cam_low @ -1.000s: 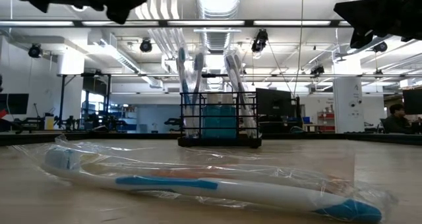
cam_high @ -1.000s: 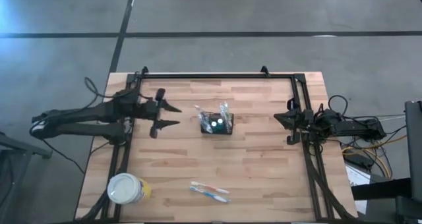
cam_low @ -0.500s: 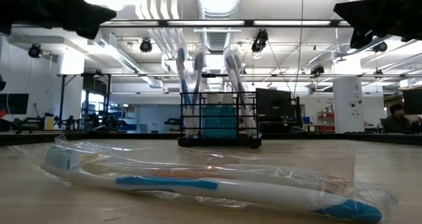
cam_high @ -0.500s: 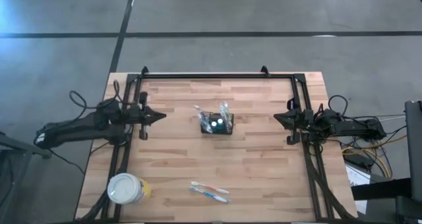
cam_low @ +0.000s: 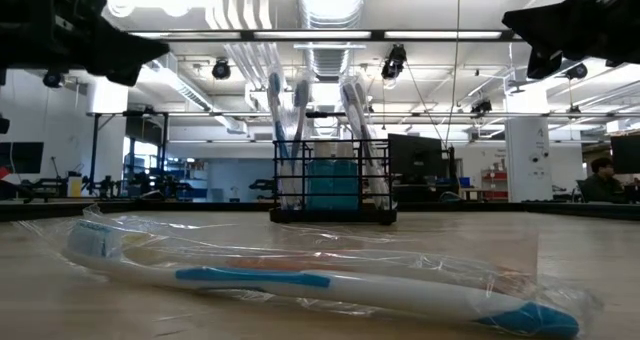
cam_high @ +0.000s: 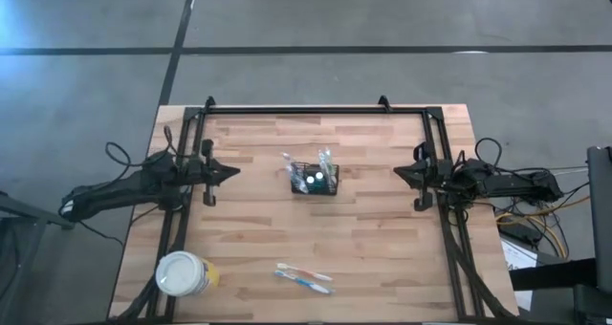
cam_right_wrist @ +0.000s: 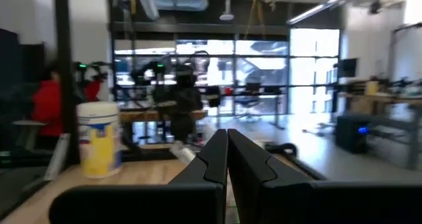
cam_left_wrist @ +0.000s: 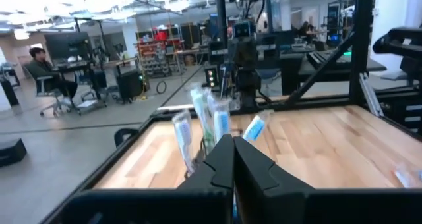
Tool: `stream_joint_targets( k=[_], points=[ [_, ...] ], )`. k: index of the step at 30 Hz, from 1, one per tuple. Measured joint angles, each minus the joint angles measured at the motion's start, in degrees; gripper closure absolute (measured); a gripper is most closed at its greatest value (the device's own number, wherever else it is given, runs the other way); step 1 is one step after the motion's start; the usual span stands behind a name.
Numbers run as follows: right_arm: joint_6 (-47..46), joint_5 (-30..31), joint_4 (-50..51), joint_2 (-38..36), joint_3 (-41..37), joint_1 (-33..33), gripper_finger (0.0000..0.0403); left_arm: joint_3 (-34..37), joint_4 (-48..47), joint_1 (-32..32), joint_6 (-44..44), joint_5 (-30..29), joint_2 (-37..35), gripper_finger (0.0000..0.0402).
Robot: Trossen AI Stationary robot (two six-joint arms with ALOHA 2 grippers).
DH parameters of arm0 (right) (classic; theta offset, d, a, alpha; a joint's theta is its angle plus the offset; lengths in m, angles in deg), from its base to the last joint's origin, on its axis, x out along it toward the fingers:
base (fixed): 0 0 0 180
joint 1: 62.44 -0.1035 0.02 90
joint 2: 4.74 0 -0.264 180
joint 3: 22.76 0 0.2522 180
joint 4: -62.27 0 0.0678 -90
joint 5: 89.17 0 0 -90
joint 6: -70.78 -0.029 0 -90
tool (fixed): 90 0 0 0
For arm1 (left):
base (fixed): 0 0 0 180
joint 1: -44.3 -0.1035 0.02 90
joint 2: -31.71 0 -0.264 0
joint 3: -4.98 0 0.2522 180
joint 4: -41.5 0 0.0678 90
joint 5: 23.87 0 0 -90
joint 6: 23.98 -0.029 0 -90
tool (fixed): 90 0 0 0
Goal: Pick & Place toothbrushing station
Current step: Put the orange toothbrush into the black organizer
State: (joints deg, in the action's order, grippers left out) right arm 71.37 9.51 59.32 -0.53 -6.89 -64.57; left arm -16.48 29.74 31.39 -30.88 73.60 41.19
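Wooden tabletop (cam_high: 363, 239) carries the toothbrushing station (cam_high: 315, 180) mid-surface; left gripper (cam_high: 222, 171) and right gripper (cam_high: 405, 175) hang at opposite edges, jaws closed, empty. The low view and left wrist view show its upright brushes.

Round white-lidded tub (cam_high: 183, 273) at table (cam_high: 382, 239) near-left corner; wrapped toothbrushes (cam_high: 304, 277) lie near front edge.

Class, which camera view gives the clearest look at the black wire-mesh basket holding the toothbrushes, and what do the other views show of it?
The low view: the basket stands side-on, mesh walls and upright toothbrushes clear. The high view shows only its small top mid-table. The left wrist view shows brush heads, the basket mostly hidden behind the left gripper. The right wrist view doesn't clearly show it.
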Motion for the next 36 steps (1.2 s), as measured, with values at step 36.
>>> stream_joint_targets(
  k=[36],
  points=[
    [-16.29,-0.06,25.76,82.62,56.11,-17.82,0.0394,0.94,-0.67,-0.14,5.73,-9.1,-0.73,0.0394]
  ],
)
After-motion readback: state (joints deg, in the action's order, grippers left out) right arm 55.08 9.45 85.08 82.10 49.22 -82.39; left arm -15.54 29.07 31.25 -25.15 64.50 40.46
